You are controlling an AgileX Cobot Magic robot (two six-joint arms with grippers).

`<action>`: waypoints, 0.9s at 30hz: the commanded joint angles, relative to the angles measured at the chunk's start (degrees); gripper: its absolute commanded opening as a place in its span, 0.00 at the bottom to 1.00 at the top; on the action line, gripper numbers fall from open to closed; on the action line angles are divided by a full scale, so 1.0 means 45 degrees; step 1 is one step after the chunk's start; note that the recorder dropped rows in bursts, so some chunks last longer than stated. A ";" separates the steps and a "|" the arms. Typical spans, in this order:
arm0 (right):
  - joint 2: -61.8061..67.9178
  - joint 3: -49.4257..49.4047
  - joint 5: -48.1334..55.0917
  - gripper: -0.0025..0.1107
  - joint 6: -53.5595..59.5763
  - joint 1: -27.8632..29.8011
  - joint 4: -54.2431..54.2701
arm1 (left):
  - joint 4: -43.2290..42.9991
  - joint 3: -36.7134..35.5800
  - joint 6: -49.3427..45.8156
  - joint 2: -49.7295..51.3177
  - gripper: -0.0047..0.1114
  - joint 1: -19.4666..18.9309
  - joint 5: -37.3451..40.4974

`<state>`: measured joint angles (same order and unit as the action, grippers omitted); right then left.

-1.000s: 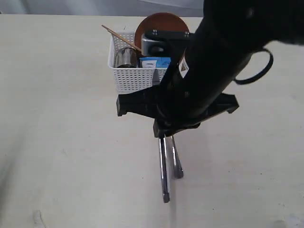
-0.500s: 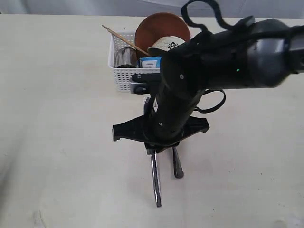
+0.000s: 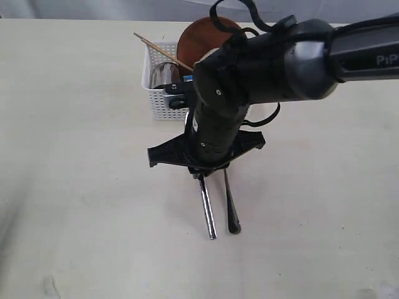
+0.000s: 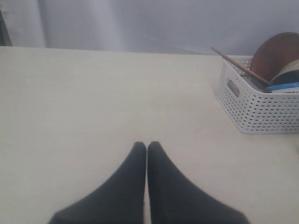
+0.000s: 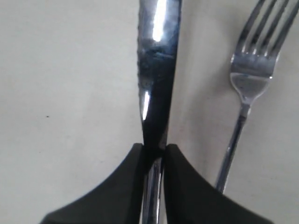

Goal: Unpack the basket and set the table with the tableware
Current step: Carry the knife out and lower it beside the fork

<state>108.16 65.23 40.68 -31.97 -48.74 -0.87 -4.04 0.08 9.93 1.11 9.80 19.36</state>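
Observation:
My right gripper (image 5: 154,149) is shut on the handle of the steel knife (image 5: 156,70); its blade points away from the jaws over the table (image 3: 81,174). In the exterior view the knife (image 3: 207,210) runs beside the fork (image 3: 229,202), which lies loose on the table to its right. The fork (image 5: 250,79) shows its tines in the right wrist view. The white basket (image 3: 163,103) stands behind the arm, holding the brown plate (image 3: 194,36), a chopstick (image 3: 161,48) and the steel cup (image 3: 163,75). My left gripper (image 4: 147,145) is shut and holds nothing.
The right arm (image 3: 262,62) covers most of the basket in the exterior view. From the left wrist the basket (image 4: 254,105) sits apart from the left gripper, with the plate (image 4: 280,49), the bowl's rim (image 4: 287,74) and a blue packet (image 4: 285,87) inside.
The right arm has swung left and lower across the basket, carrying the knife a little left and back toward the basket. The fork has stayed put.

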 commanded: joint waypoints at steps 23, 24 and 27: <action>0.0356 0.0053 0.0037 0.02 -0.0697 0.0259 0.0027 | 0.0005 -0.0018 0.0066 0.0038 0.05 0.0037 -0.0127; 0.0356 0.0053 0.0037 0.02 -0.0697 0.0259 0.0027 | 0.0005 -0.0018 0.0066 0.0038 0.05 0.0037 -0.0127; 0.0356 0.0053 0.0037 0.02 -0.0697 0.0259 0.0027 | 0.0005 -0.0018 0.0066 0.0038 0.05 0.0037 -0.0127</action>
<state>109.62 65.23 41.06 -34.76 -47.95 -0.90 -4.04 0.08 9.93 1.11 9.80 19.36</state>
